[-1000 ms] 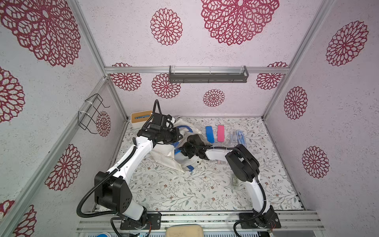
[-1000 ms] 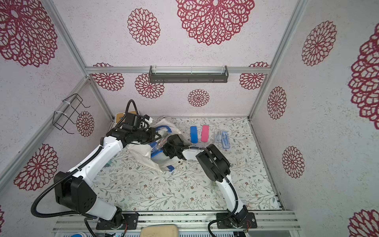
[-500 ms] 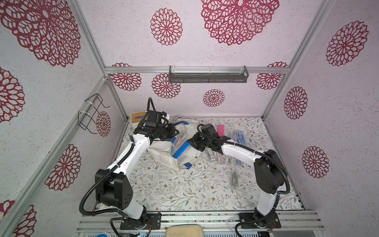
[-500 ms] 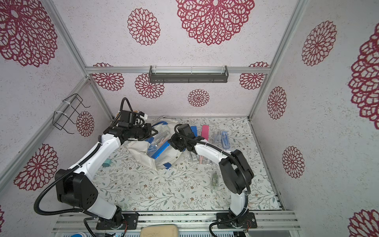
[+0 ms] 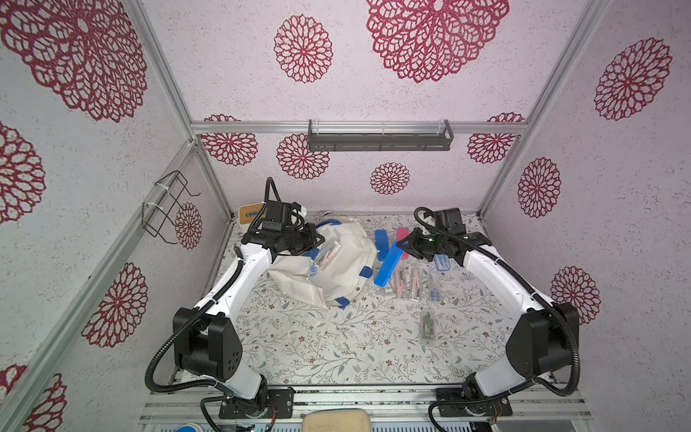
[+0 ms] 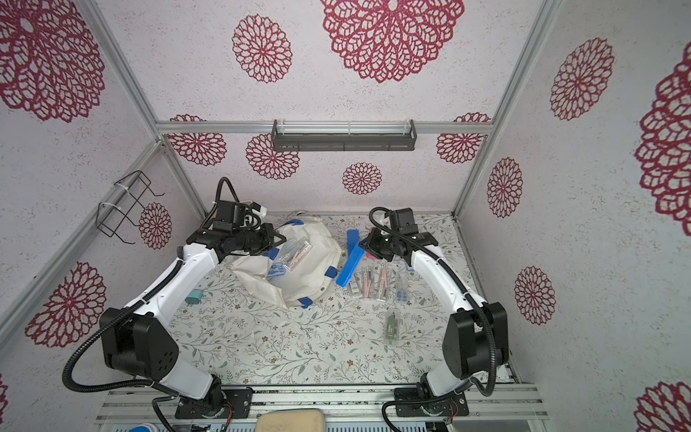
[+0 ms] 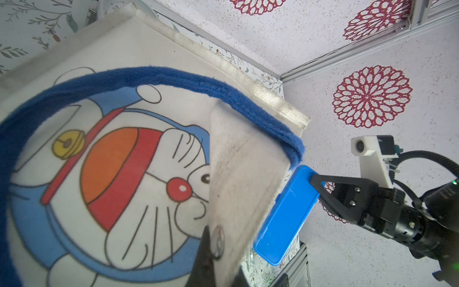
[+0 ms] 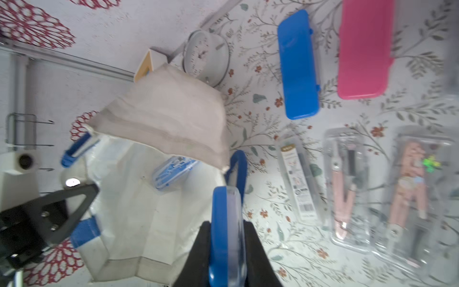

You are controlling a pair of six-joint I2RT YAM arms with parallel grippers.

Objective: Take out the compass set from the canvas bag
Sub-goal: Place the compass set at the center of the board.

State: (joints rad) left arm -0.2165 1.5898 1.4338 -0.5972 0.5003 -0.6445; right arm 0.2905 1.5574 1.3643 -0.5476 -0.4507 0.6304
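Right, left wrist view first. Your left gripper [image 7: 216, 251] is clamped on a flap of the canvas bag [image 7: 129, 47], right at the snap button, pinning it. Past the bag's edge, the right gripper [image 7: 315, 185] pinches one end of the blue case [image 7: 283, 218]; I read that as the compass set. It looks clear of the bag's mouth, with its lower corner in plain view past the flap.

Right wrist view: both pads squeeze the case's broad faces, with the bag beneath and beside it. You're gripping at the very end, so expect the long end to swing. Draw away from the bag slowly, wrist steady, no twist. Watch the blue handle [image 8: 244, 169] just beside the case, it could snag. Don't let go with the left until the case is down.

In both top views the case hangs tilted, low end just beside the bag, on the side away from your left arm. Past the bag on that side the table [image 5: 336, 348] is crowded: a second blue case [image 5: 380, 243], a pink case [image 5: 401, 235], a row of clear packs [image 5: 407, 282]. Aim for a bare patch near them. Two more packs [image 5: 329, 251] lie inside the open bag. The table is flat, with a floral print. Booth walls: grey shelf [image 5: 379, 136] behind the bag, wire rack [image 5: 165, 208] on your left arm's side.
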